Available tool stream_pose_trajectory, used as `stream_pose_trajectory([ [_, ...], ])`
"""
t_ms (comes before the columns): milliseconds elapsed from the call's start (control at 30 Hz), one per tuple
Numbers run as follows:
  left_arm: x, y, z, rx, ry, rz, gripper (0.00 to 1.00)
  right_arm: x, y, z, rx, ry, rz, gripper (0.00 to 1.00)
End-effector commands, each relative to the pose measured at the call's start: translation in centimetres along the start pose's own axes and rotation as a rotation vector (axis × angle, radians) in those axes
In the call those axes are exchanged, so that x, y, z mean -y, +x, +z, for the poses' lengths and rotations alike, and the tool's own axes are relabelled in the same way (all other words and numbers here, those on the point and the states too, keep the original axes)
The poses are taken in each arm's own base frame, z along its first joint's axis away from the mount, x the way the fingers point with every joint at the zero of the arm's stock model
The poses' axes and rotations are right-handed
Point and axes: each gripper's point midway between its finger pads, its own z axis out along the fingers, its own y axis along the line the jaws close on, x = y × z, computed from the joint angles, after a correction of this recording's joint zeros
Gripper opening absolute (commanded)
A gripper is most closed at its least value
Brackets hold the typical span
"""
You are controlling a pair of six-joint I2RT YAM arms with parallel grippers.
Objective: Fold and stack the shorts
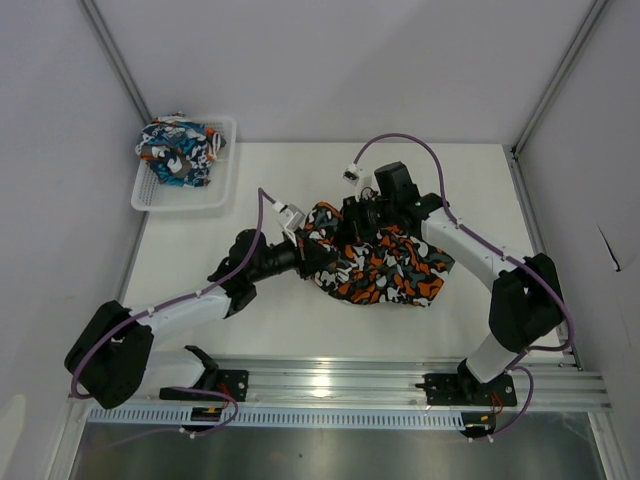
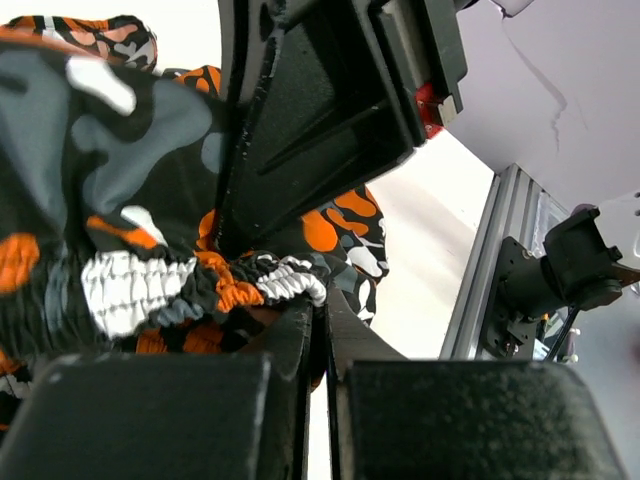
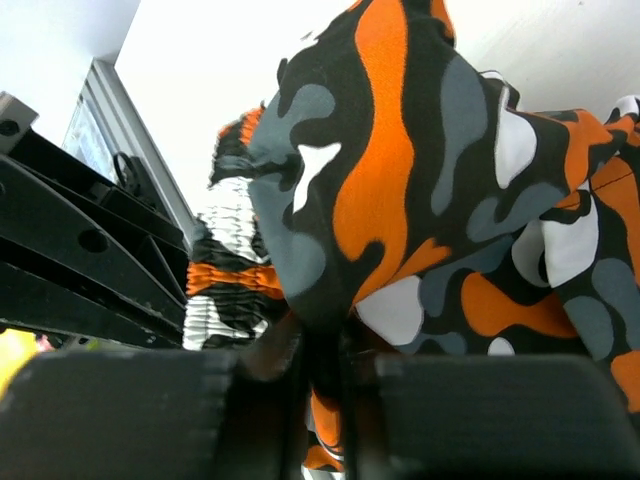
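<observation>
The camouflage shorts (image 1: 385, 265) in orange, black, grey and white hang bunched over the middle of the table, held up by both grippers. My left gripper (image 1: 305, 243) is shut on their elastic waistband (image 2: 200, 285) at the left edge. My right gripper (image 1: 362, 212) is shut on a fold of the same shorts (image 3: 400, 180) at the top. The two grippers are close together. The blue-teal, orange and white cartoon shorts (image 1: 178, 150) lie crumpled in the basket at the back left.
A white mesh basket (image 1: 215, 190) stands at the table's back left corner. An aluminium rail (image 1: 400, 385) runs along the near edge with both arm bases. Grey walls close in on the left, right and back.
</observation>
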Motion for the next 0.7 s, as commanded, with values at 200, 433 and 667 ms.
stream_pose_trajectory([
  [200, 0.4, -4.8, -1.4, 0.078, -0.144, -0.050, 0.00, 2.0, -4.1, -3.1, 0.202, 0.220, -0.057, 0.59],
  [433, -2.4, -6.8, -7.0, 0.108, -0.500, -0.181, 0.00, 4.7, -4.3, -7.8, 0.389, 0.416, -0.004, 0.69],
  [667, -5.9, -6.5, -10.3, 0.142, -0.640, -0.265, 0.00, 8.2, -1.0, -11.1, 0.472, 0.573, 0.081, 0.69],
])
